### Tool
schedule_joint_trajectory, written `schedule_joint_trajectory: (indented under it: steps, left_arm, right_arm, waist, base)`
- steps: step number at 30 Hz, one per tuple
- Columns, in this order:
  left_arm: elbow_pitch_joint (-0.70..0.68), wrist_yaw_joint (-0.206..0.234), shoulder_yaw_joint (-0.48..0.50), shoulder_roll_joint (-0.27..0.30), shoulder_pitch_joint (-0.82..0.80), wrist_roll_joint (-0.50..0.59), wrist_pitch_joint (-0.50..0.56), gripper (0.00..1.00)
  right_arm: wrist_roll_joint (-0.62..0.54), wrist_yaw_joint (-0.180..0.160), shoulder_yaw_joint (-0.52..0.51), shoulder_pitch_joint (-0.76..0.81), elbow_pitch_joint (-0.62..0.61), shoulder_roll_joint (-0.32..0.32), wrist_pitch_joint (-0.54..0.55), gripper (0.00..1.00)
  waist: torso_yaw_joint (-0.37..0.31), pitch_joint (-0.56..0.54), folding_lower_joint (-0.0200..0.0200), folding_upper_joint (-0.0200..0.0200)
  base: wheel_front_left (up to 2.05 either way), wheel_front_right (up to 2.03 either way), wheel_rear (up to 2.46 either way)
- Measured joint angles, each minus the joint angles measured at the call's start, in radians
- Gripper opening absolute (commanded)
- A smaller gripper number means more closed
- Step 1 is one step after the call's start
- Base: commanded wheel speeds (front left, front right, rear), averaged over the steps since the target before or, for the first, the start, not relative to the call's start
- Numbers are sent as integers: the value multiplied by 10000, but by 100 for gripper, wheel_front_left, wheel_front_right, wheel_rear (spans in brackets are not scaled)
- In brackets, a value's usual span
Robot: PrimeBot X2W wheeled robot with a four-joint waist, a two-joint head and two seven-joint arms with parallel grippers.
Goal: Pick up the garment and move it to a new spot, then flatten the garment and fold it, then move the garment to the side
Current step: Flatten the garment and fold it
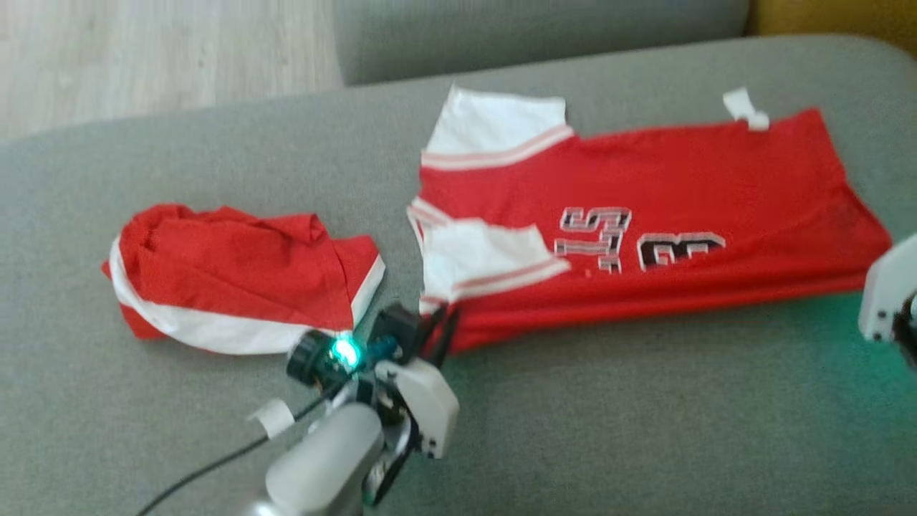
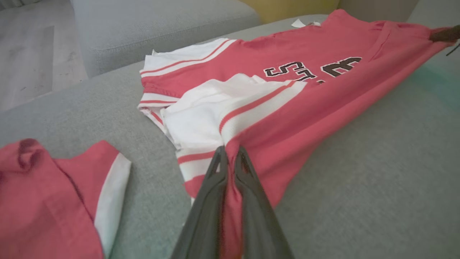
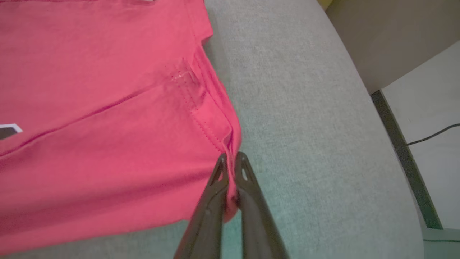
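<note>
The garment (image 1: 645, 215) is a red jersey with white striped sleeves and dark lettering, lying spread on the grey cushion (image 1: 609, 416) with its near side folded over. My left gripper (image 1: 438, 326) is shut on the jersey's near edge by the white sleeve; in the left wrist view red cloth (image 2: 251, 118) runs between the closed fingers (image 2: 212, 187). My right gripper (image 3: 231, 158) is shut on the jersey's hem corner (image 3: 215, 118) at the right end. In the head view the pale body of the right gripper (image 1: 888, 301) shows at the right edge.
A second red and white garment (image 1: 236, 279) lies crumpled on the cushion to the left of my left gripper. A grey sofa section (image 1: 530, 29) stands behind, with pale wood floor (image 1: 143, 50) at the far left. A cable (image 3: 431, 135) lies on the floor past the cushion's right edge.
</note>
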Motion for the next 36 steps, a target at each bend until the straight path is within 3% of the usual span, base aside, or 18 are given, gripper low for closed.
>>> schedule_joint_trajectory:
  steps: [7, 16, 17, 18, 21, 28, 36]
  left_arm:
    - [-1187, 115, -232, 389, 782, -165, 648, 0]
    - [-2092, 272, -593, 849, 1315, -178, 1528, 0]
    - [-2165, 316, -616, 886, 1344, -178, 1572, 88]
    - [-2293, 422, -629, 934, 1345, -178, 1613, 100]
    - [-2775, 869, 10, 807, 1349, -267, 290, 100]
    - [-3208, 1122, 1279, 721, 965, -242, -2230, 100]
    - [-3507, 1578, 2575, 681, 826, 288, -2784, 100]
  right_arm:
    - [1072, 0, 658, 1277, -838, -322, 646, 0]
    - [1739, 0, 782, 2215, -2173, -493, 1158, 0]
    - [1755, 0, 729, 2312, -2378, -495, 1145, 100]
    - [1745, 0, 468, 2409, -2685, -477, 1035, 100]
    - [1289, 0, -366, 2507, -3900, -368, -253, 100]
    - [1338, 0, -447, 2597, -6778, 754, -3033, 100]
    - [1687, 0, 265, 4093, -8834, 2073, -5139, 100]
  waist:
    - [-50, -681, 0, 0]
    - [-132, -780, 1, 0]
    - [-139, -759, 1, 0]
    - [-149, -709, 3, 0]
    - [-157, -598, 2, 0]
    - [-212, -360, 3, 0]
    - [-388, -102, 3, 0]
  base:
    - [0, 0, 0]
    - [0, 0, 0]
    - [0, 0, 0]
    - [0, 0, 0]
    - [0, 0, 0]
    - [0, 0, 0]
    - [0, 0, 0]
